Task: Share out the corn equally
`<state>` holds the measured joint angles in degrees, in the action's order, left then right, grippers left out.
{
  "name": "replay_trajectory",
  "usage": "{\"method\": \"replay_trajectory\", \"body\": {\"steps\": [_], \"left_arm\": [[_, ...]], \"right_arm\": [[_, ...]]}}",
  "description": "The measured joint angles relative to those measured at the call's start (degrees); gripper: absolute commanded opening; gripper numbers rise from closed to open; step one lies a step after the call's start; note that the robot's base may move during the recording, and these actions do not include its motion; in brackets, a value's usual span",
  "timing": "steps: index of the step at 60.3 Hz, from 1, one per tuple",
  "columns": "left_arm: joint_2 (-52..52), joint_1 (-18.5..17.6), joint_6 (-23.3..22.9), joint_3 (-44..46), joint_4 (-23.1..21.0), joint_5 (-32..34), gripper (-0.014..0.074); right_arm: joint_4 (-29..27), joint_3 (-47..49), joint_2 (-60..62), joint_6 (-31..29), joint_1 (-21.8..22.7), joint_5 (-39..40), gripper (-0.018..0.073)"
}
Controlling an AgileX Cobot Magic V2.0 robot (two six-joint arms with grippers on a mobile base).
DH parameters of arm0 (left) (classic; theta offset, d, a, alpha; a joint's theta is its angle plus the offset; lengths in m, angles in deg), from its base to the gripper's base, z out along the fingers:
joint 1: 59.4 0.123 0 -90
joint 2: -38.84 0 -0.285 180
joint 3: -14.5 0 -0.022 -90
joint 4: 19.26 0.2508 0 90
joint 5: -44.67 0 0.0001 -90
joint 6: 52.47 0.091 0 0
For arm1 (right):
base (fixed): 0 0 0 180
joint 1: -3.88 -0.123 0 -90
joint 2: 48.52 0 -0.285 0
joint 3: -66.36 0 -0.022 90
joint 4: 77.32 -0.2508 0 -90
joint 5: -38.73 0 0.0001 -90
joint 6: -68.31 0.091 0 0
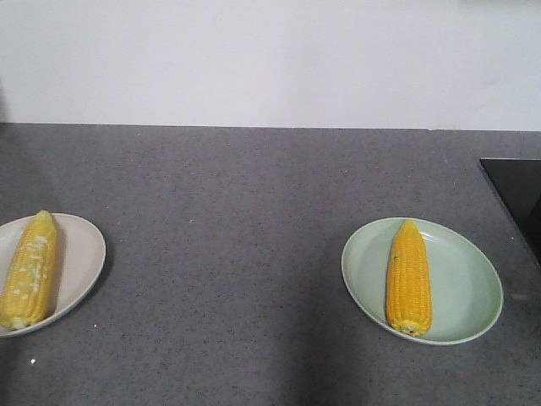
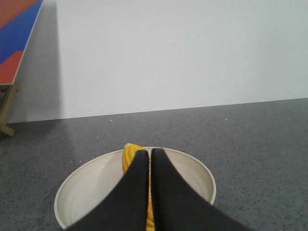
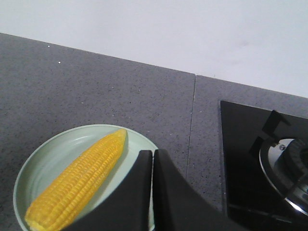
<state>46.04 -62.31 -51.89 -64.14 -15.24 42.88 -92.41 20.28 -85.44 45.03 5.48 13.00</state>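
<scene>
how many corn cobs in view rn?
2. One corn cob on the white plate at left, one on the green plate at right. None visibly hidden.

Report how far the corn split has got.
Looks done: one corn cob lies on the white plate and one corn cob on the green plate, so the counts match. In hand: nothing; the left gripper and the right gripper are both shut and empty above their plates. Left: no loose cob shows on the counter.
</scene>
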Motion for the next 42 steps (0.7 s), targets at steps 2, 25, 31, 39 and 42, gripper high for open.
{"method": "replay_trajectory", "body": {"steps": [2, 25, 31, 39, 42], "left_arm": [[0.0, 0.0, 0.0, 0.0, 0.0, 0.0, -0.0006], [0.0, 0.0, 0.0, 0.0, 0.0, 0.0, -0.0006], [0.0, 0.0, 0.0, 0.0, 0.0, 0.0, -0.0006], [0.0, 0.0, 0.0, 0.0, 0.0, 0.0, -0.0006], [0.0, 0.0, -0.1, 0.0, 0.0, 0.1, -0.0006]], "right_arm": [[0.6, -0.5, 0.9, 0.4, 0.0, 0.5, -0.0010], [13.0, -19.9, 18.2, 15.4, 0.0, 16.2, -0.0010], [15.8, -25.2, 23.5, 19.9, 0.0, 18.9, -0.0010], [17.0, -30.6, 28.9, 23.3, 0.0, 20.8, -0.0010], [17.2, -32.0, 29.5, 24.4, 0.0, 21.1, -0.0010]]}}
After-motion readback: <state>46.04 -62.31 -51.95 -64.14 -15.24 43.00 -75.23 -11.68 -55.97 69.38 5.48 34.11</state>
